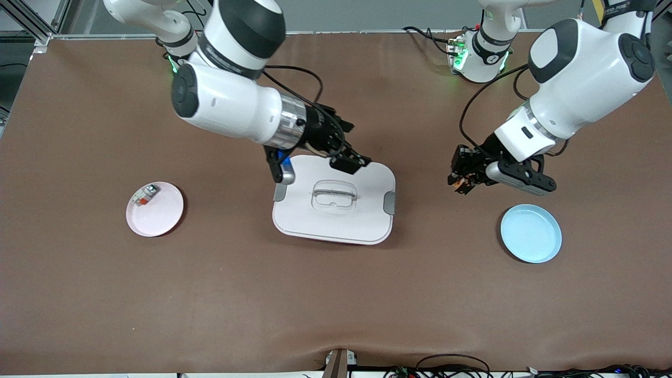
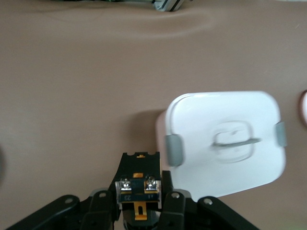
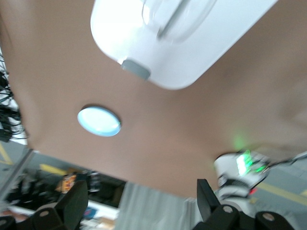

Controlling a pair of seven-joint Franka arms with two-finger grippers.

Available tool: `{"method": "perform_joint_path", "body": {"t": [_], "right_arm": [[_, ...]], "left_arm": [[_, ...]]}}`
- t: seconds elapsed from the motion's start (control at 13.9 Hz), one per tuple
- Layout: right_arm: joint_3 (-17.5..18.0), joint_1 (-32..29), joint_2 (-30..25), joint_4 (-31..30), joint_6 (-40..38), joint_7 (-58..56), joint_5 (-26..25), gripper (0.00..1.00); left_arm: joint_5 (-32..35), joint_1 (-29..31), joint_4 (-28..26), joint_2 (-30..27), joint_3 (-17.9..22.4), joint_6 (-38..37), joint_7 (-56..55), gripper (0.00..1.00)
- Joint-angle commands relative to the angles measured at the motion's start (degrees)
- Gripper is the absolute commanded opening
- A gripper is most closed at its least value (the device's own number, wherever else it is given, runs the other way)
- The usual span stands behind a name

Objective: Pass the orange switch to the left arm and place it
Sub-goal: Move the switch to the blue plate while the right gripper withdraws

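The orange switch [image 2: 139,189], a small black part with orange markings and two screws, is clamped between the fingers of my left gripper [image 2: 140,203]. In the front view that left gripper [image 1: 464,178] hangs with the switch [image 1: 460,185] over bare table between the box and the blue plate. The box [image 1: 336,220], white with grey side latches, lies mid-table. My right gripper [image 1: 315,160] is open and empty over the box's edge nearest the robot bases. In the right wrist view the right gripper [image 3: 141,201] has its fingers wide apart, with the box [image 3: 172,52] below.
A blue plate [image 1: 530,233] sits toward the left arm's end of the table, nearer the camera than the left gripper. A pink plate [image 1: 157,215] toward the right arm's end holds a small white-grey piece [image 1: 145,194]. Brown mat surrounds the box.
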Motion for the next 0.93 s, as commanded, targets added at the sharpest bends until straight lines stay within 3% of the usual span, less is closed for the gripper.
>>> {"method": "perform_joint_path", "body": {"t": [0.0, 0.14, 0.43, 0.65, 0.86], "right_arm": [[0.42, -3.10, -10.09, -12.55, -1.30, -12.98, -5.29, 1.00], [0.41, -4.51, -16.52, -20.90, -1.04, -25.63, -13.43, 1.00], [0.41, -12.49, -24.62, -31.56, -1.04, -48.84, -25.22, 1.00], [0.41, -21.45, -27.44, -34.39, -1.39, -65.19, -28.68, 1.00], [0.42, -28.49, -27.97, -33.69, -3.06, -74.19, -35.52, 1.00]], "left_arm": [[4.74, 4.12, 0.10, 1.15, -0.21, -3.15, 9.03, 0.00], [6.25, 7.02, -0.07, 2.91, -0.21, -3.43, 15.90, 0.00], [13.62, 11.95, 0.10, 8.26, -0.21, -3.43, 28.02, 0.00], [19.68, 15.03, 0.63, 13.18, -0.21, -1.50, 36.56, 0.00], [26.53, 16.35, 1.33, 18.63, -0.21, 2.36, 43.86, 0.00]]}}
